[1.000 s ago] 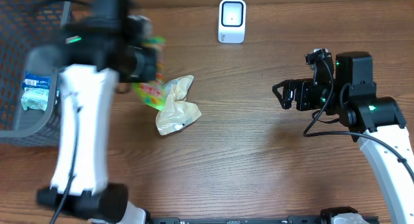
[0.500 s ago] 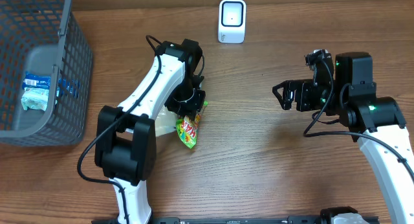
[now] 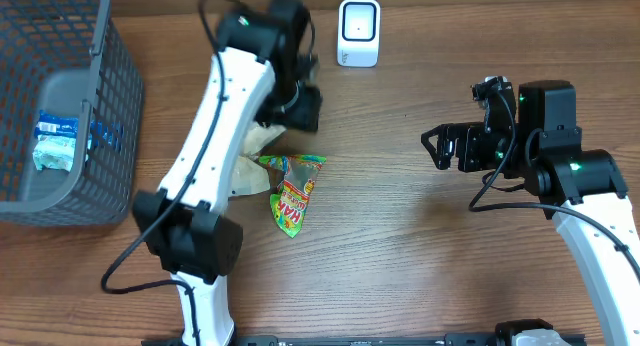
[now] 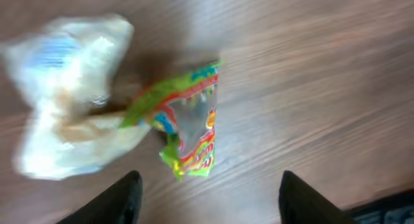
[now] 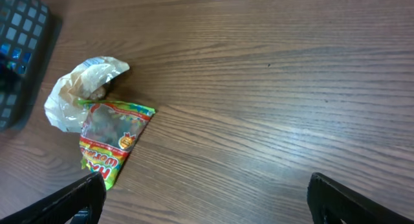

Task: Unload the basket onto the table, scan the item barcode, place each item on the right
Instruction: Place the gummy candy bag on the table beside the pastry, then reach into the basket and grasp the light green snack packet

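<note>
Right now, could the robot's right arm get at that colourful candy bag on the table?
Probably yes. The right gripper is open, and only bare table lies between it and the candy bag, which lies flat. The left gripper hovering close above could crowd it.

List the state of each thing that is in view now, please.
candy bag: lying flat, not held
pale crumpled bag: touching the candy bag, not held
left gripper: open, empty
right gripper: open, empty
barcode scanner: nothing in front of it
basket: holds blue packets
</note>
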Controlling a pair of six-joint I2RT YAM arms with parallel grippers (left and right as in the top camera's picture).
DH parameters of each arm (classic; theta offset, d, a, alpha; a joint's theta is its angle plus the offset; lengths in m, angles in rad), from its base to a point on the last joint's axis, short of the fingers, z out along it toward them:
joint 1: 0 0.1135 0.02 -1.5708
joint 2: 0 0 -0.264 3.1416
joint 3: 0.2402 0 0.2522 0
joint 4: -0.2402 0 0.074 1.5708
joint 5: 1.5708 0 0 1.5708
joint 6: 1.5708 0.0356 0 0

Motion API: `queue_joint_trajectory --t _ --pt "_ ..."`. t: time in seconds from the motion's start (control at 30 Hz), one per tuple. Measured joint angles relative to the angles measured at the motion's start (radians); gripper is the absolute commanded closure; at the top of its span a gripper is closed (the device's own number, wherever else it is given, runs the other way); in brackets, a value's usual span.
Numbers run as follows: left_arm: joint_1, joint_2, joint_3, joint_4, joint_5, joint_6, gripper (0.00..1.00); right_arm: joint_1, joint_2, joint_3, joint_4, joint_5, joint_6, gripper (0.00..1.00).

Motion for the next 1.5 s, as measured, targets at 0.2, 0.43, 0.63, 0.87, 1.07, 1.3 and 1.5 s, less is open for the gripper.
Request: queue_joint_trajectory --t 0.2,0.43,0.63,0.87,1.07,1.3,1.5 --pt "0.112 -0.004 0.446 -0.054 -0.093 -0.043 0.3 0.0 0.0 0.0 -0.005 0.0 0.0 0.0" --pt "0.459 -0.016 0.616 -0.054 -0.203 -0.163 0.3 0.0 0.0 0.0 -0.02 0.0 0.0 0.0" --pt "0.771 -0.016 0.594 -0.055 -0.233 -0.272 0.32 0.0 0.0 0.0 -0.02 0.0 0.0 0.0" --pt "0.964 -0.016 0.438 0.005 -0.246 -0.319 0.35 0.0 0.0 0.0 -0.019 0.0 0.0 0.0" --pt "1.003 -0.009 0.122 0.166 -0.24 -0.314 0.35 0.0 0.0 0.0 -0.02 0.0 0.0 0.0" --pt "1.003 -0.007 -0.183 0.393 -0.207 -0.284 0.33 0.0 0.0 0.0 -0.019 0.0 0.0 0.0" --pt "1.003 -0.007 -0.379 0.56 -0.2 -0.282 0.3 0.0 0.0 0.0 -0.019 0.0 0.0 0.0"
